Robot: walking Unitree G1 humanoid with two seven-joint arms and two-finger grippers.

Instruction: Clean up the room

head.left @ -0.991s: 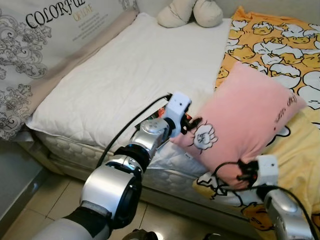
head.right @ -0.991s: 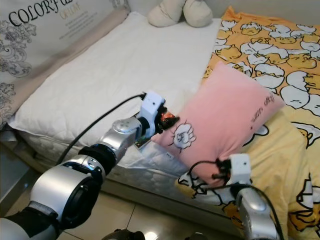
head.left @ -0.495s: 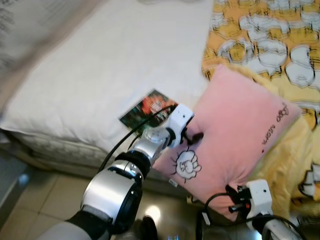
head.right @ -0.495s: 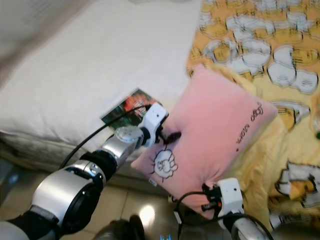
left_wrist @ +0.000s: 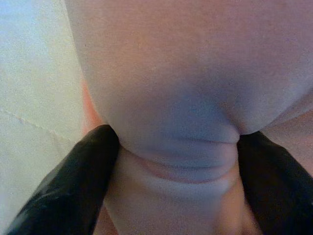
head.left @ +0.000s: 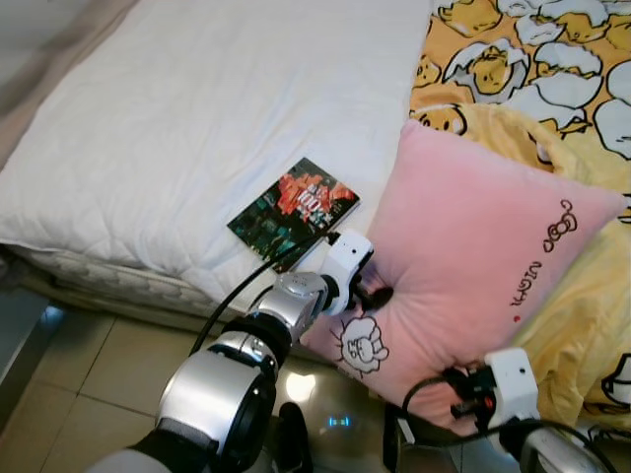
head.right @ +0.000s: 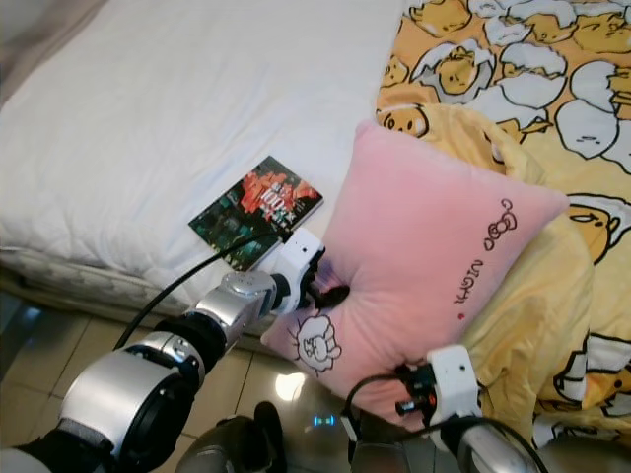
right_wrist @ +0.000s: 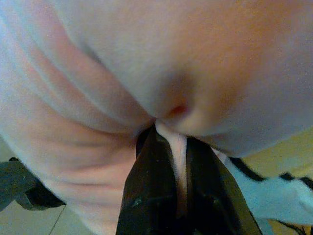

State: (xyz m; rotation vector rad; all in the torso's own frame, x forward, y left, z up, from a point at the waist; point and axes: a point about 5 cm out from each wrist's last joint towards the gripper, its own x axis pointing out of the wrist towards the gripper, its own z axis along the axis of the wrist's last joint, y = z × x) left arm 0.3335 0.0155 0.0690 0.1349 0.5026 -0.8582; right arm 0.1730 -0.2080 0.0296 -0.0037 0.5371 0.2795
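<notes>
A pink pillow (head.left: 483,256) with a cartoon print is held up off the bed's front edge between both arms. My left gripper (head.left: 377,294) pinches its left edge, and in the left wrist view the fingers (left_wrist: 73,181) squeeze a fold of pink fabric (left_wrist: 171,98). My right gripper (head.left: 463,399) clamps the pillow's lower corner, where the fingers (right_wrist: 156,196) close on a thin flap of fabric (right_wrist: 177,152). A dark book (head.left: 294,202) with a red cover picture lies flat on the white quilt (head.left: 217,108), just left of the pillow.
A yellow blanket (head.left: 582,296) with egg cartoons covers the bed's right side under the pillow. The mattress edge (head.left: 108,276) runs along the front left. Tiled floor (head.left: 89,384) lies below, beside my left arm (head.left: 237,374).
The camera has tipped down and the view shifted, uncovering the book on the quilt. The pillow has come lower and nearer, still held by both grippers.
</notes>
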